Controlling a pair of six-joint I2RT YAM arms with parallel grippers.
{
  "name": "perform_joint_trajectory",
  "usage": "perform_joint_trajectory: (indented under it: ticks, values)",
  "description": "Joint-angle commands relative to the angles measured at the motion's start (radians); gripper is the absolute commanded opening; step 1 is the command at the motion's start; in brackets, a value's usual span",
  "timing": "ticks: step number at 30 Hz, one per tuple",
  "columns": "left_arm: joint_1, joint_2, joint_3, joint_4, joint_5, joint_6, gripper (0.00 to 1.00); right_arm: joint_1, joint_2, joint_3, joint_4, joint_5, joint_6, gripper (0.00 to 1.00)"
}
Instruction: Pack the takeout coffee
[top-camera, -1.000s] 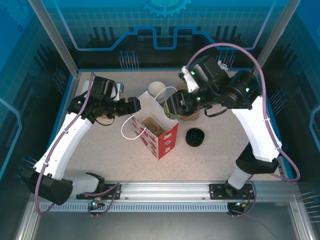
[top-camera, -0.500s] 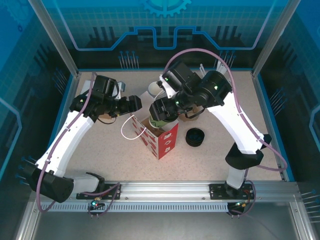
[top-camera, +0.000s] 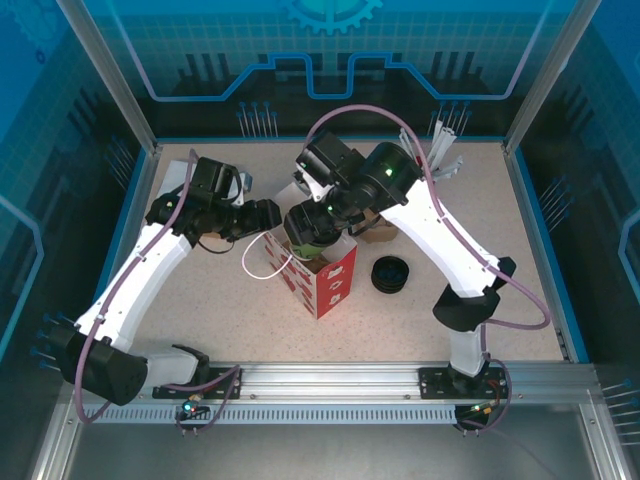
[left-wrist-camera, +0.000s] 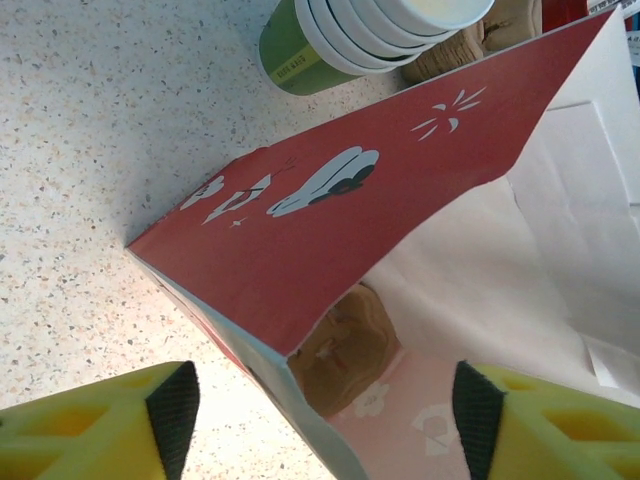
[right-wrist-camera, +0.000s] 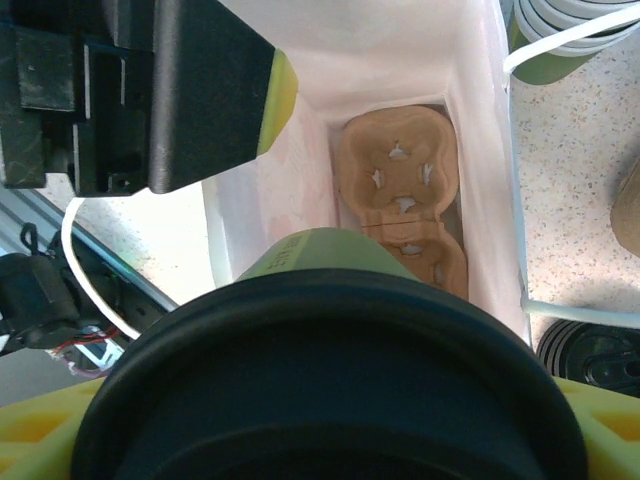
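well, on the left, the left claw (left-wrist-camera: 322, 405) stands open at the near rim of the red paper gift bag (left-wrist-camera: 380, 200) with white printed figures. Its black pads sit either side of the bag's wall and, as far as the wrist view shows, touch nothing. the bag stands upright on the speckled desk (top-camera: 230, 300), mouth open, with a brown moulded-pulp cup carrier (right-wrist-camera: 400, 190) lying at its bottom.

directly above that mouth hangs the takeout coffee (right-wrist-camera: 310, 255), a small cream-and-green paper cup with a round black plastic lid. it is clamped upright in the right claw (right-wrist-camera: 330, 430), yellow fingers on both sides just below the lid.

judging by its make, the cup is light and thin-walled and would buckle under a hard squeeze. the lid is only pressed on and could pop. whether it is filled i cannot tell, so treat it as sloshing. the stiffest hold is high up, under the rolled rim, where the claw has it.

further right, a stack of lidless cream-and-green cups (right-wrist-camera: 560, 30) and a stack of loose black lids (top-camera: 390, 273) stand beside the bag.
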Motion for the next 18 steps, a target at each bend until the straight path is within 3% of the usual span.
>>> perform_joint_trajectory:
  ticks: [1,9,18]
  values:
    - [0.004,-0.022,-0.019,-0.004,0.019,-0.007,0.67,0.021,0.024,-0.001,-0.017,0.008,-0.022,0.82]
    - [0.004,-0.028,-0.032,0.005,0.025,-0.013,0.56,0.037,0.059,-0.023,-0.005,-0.016,-0.022,0.82]
    - [0.004,-0.033,-0.041,0.010,0.026,-0.019,0.52,0.044,0.066,-0.075,0.023,-0.028,-0.022,0.82]
